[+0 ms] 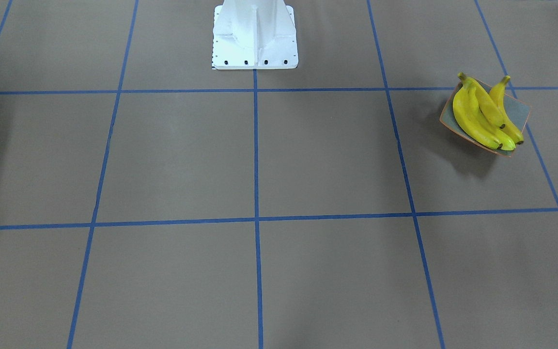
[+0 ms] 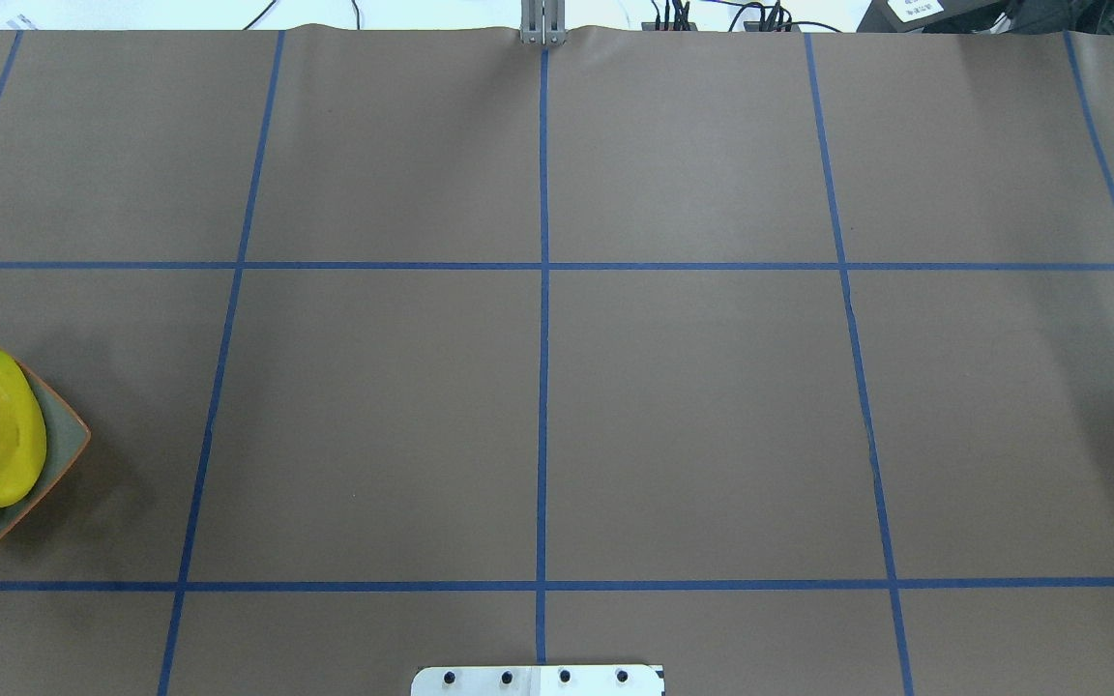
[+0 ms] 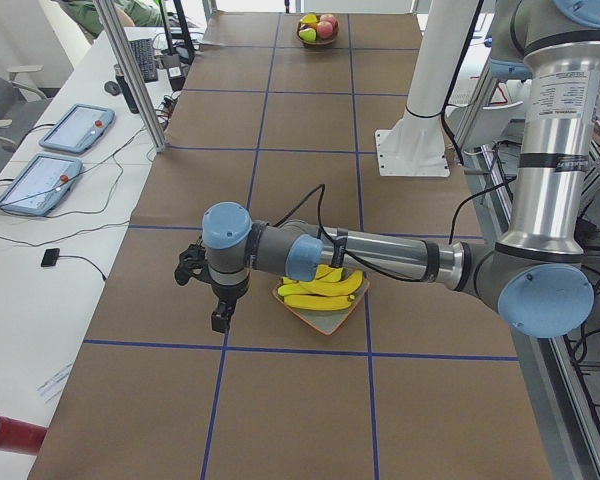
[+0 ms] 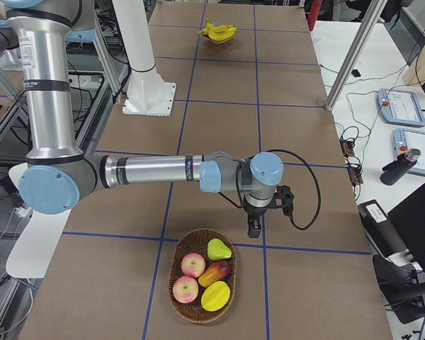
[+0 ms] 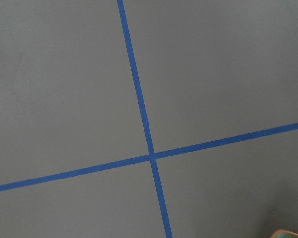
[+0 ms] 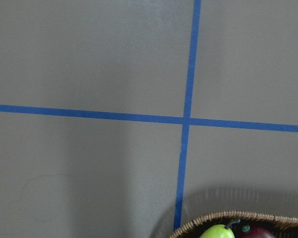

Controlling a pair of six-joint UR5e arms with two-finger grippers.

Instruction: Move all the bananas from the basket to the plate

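The left tool (image 3: 220, 318) hangs at nine o'clock of the plate (image 3: 320, 320), the right tool (image 4: 254, 228) at one o'clock of the basket (image 4: 188, 313); whether either is open or closed cannot be told. Four bananas (image 1: 482, 114) lie on the plate, cut off at the overhead view's nine o'clock edge.

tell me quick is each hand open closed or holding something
Left hand: holding nothing; open or closed cannot be told, seen only from the side.
Right hand: holding nothing; open or closed cannot be told, seen only from the side.
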